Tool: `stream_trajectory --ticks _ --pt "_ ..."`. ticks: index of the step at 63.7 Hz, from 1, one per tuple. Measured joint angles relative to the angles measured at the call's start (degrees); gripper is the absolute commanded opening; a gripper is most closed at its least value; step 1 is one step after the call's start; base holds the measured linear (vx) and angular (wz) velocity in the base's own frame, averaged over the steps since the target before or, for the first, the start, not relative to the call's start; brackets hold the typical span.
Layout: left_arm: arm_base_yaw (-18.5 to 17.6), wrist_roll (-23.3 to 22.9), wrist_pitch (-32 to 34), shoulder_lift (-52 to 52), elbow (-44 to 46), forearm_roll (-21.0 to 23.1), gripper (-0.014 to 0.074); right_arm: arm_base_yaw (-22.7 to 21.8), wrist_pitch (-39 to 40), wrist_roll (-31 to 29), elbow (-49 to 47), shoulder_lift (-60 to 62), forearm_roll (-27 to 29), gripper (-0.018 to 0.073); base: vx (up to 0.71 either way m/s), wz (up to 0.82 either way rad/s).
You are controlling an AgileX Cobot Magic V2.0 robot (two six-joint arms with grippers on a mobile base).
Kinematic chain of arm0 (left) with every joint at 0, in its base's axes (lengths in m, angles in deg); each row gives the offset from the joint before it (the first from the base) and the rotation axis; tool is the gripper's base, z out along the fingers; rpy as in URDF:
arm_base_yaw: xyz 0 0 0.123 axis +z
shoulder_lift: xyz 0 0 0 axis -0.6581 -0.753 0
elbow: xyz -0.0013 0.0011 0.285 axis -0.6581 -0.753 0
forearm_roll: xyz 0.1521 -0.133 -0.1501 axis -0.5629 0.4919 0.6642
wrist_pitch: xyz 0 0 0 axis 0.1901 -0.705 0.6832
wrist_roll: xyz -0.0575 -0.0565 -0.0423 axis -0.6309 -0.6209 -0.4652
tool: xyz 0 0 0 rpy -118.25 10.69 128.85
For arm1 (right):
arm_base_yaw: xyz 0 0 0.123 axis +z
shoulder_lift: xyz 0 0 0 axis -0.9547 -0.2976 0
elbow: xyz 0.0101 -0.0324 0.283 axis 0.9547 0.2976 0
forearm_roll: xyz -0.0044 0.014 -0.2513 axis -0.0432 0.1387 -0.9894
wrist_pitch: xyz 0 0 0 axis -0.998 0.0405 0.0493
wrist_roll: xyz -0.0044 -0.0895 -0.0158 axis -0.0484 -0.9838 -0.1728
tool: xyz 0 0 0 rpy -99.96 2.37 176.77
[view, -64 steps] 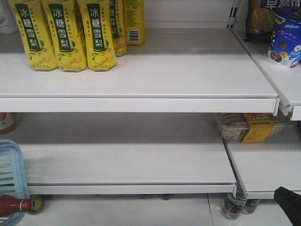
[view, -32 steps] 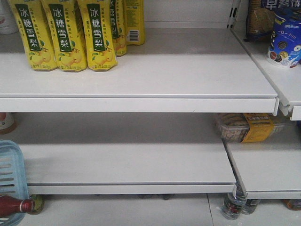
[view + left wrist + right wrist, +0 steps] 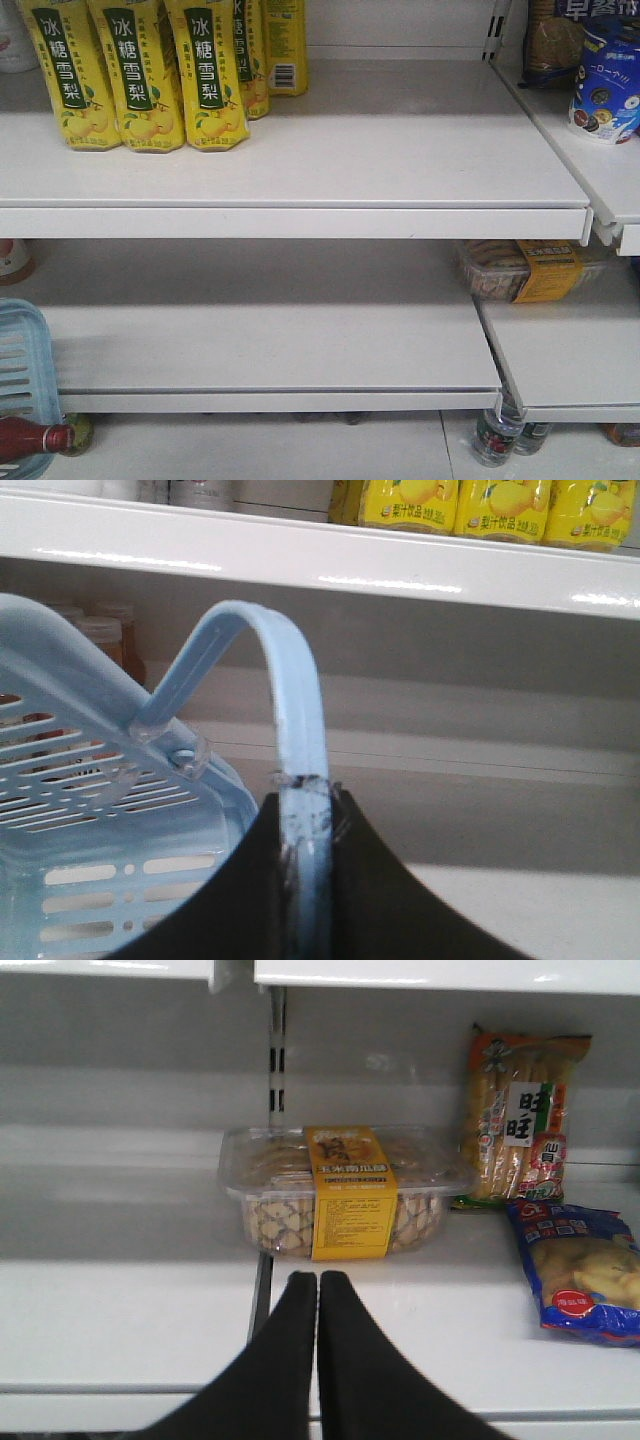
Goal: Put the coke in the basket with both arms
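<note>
Basket at left edge of front view, beside lower shelf; coke lies inside. Left pincer clenched on basket handle. Right pincer closed, holding nothing, facing biscuit box.

The front-facing view is looking straight and slightly downward at white store shelves from close range, with yellow drink bottles at the upper left of the frame and a sliver of the light blue basket at the lower left edge.

The left wrist camera is sitting very near the basket, looking up along its handle toward the same yellow drink bottles at the upper right.

The right wrist camera is facing a shelf level-on, looking over the right gripper at the clear biscuit box, which is also showing at the front view's right.
</note>
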Motion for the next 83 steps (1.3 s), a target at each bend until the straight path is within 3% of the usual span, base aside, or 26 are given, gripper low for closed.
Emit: stream_trajectory --ticks 13,83 --pt "0.0 0.0 0.0 0.0 0.0 0.0 -0.0006 -0.85 5.47 0.0 1.15 3.04 1.18 -0.0008 0.0 0.0" --pt "0.0 0.0 0.0 0.0 0.0 0.0 -0.0006 -0.85 5.51 -0.13 1.15 3.04 0.26 -0.0008 0.0 0.0"
